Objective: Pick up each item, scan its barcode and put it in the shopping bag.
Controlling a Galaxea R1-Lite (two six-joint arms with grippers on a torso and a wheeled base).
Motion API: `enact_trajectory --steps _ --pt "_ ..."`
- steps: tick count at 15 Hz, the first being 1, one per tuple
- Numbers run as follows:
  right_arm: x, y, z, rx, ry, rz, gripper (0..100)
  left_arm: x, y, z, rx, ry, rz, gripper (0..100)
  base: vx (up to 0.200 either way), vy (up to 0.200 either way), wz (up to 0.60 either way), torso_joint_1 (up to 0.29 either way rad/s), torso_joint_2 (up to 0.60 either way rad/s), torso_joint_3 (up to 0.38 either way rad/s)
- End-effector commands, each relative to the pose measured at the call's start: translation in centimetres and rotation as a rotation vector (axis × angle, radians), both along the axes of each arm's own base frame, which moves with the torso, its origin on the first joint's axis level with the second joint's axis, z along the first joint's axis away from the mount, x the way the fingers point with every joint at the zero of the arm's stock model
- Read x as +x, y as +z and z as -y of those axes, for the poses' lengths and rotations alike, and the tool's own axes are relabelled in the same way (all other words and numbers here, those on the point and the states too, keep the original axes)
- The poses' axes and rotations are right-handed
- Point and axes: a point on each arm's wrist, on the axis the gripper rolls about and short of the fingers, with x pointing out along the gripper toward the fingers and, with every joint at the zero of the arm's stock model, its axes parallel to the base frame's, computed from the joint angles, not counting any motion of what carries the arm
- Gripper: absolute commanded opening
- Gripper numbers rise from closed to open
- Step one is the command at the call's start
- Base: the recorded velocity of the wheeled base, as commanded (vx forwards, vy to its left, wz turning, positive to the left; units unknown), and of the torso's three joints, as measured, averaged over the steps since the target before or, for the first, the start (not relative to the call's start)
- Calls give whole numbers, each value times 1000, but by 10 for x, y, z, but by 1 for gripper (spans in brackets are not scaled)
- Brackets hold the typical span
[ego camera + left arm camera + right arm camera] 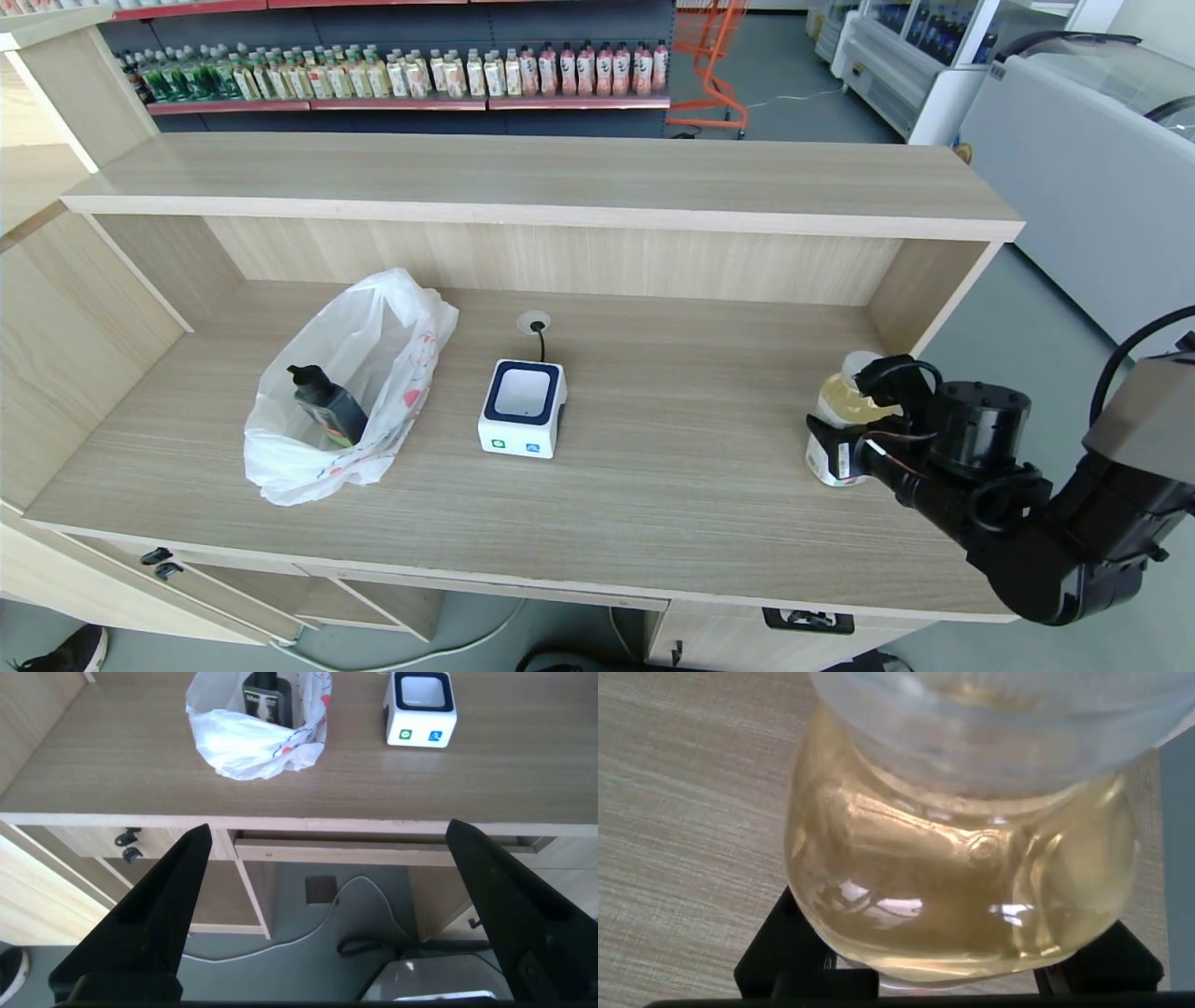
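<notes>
— What's on the counter?
— The shopping bag, at nine o'clock of the scanner, with a dark bottle upright inside.
— The hands?
— The right hand is clamped on a yellowish bottle at three o'clock, its label unreadable. The left hand, fingers apart, hangs before the counter's front edge.

My right hand covers part of the bottle; close up, the frame's edge crops it. The bag hides the base of the dark bottle.
</notes>
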Motion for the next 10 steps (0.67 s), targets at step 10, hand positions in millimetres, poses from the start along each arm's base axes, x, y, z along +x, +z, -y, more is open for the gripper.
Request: enact_trajectory --steps 10 --pt "-93 130 -19 460 740 -149 0 0 0 0 0 0 0 100 0 0 0 0 0 0"
